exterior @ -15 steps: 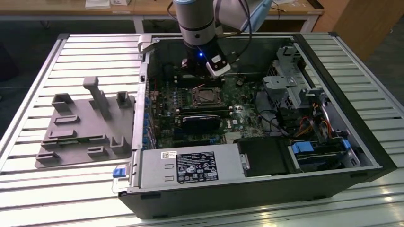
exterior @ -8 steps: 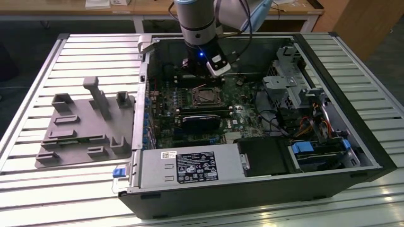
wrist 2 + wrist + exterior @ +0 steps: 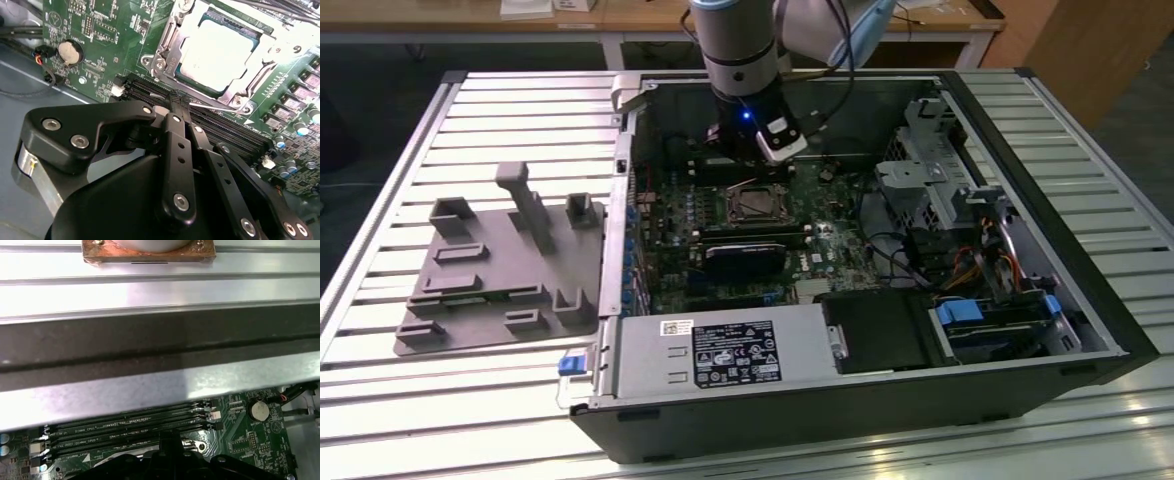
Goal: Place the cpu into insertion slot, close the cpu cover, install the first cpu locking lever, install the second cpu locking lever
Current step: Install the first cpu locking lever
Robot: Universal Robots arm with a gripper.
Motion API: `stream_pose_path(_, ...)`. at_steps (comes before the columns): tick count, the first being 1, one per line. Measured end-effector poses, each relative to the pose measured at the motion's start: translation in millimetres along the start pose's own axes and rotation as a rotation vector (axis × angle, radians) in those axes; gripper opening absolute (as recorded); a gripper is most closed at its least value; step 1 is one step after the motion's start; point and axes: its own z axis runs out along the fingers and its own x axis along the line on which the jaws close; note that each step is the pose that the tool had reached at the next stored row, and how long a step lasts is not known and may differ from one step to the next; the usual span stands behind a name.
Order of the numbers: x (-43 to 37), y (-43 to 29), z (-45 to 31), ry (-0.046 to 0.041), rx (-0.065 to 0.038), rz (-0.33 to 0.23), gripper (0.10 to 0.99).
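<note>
Inside the open computer case (image 3: 1067,330), far half: arm comes down from above, tool (image 3: 767,160) low over the green board, just on the far side of the insertion slot (image 3: 754,205).

Second wrist view: tool (image 3: 176,102) tips sit over the long black memory slots (image 3: 145,89), just beside the socket's edge. The tool is clenched, holding nothing; the black linkage and the tips are dark against the dark slots.

cpu (image 3: 220,47) lies flat in the socket, silver-grey top up and bright with glare. cpu cover (image 3: 167,37) lies down around it, its square opening framing the chip.

Thin metal lever (image 3: 215,107) runs along the socket's edge on the memory-slot side, from near the tool tips outward. Latched or not: cannot tell.

Round coin cell (image 3: 70,52) on the board, well apart from the socket, beyond the end of the memory slots.

First wrist view: tool (image 3: 165,452), the same memory slots (image 3: 130,427) and the coin cell (image 3: 259,411).

Exterior view: case rests on a slatted metal surface (image 3: 400,410). Power supply (image 3: 714,355) at the case's near edge. Black card (image 3: 750,258) just near-side of the socket. Grey moulded fixture (image 3: 494,270) on the surface to the exterior view's left of the case.
</note>
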Motion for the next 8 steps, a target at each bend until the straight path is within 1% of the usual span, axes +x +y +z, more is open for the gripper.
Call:
stream_pose_path(5, 0.1, 0.0, 0.1, -0.0006, 0.001, 0.003, 0.102)
stream_pose_path(6, 0.3, 0.0, 0.3, -0.0021, 0.002, 0.01, 0.102)
stream_pose_path(8, 0.4, -0.1, 0.6, -0.0079, 0.007, 0.039, 0.102)
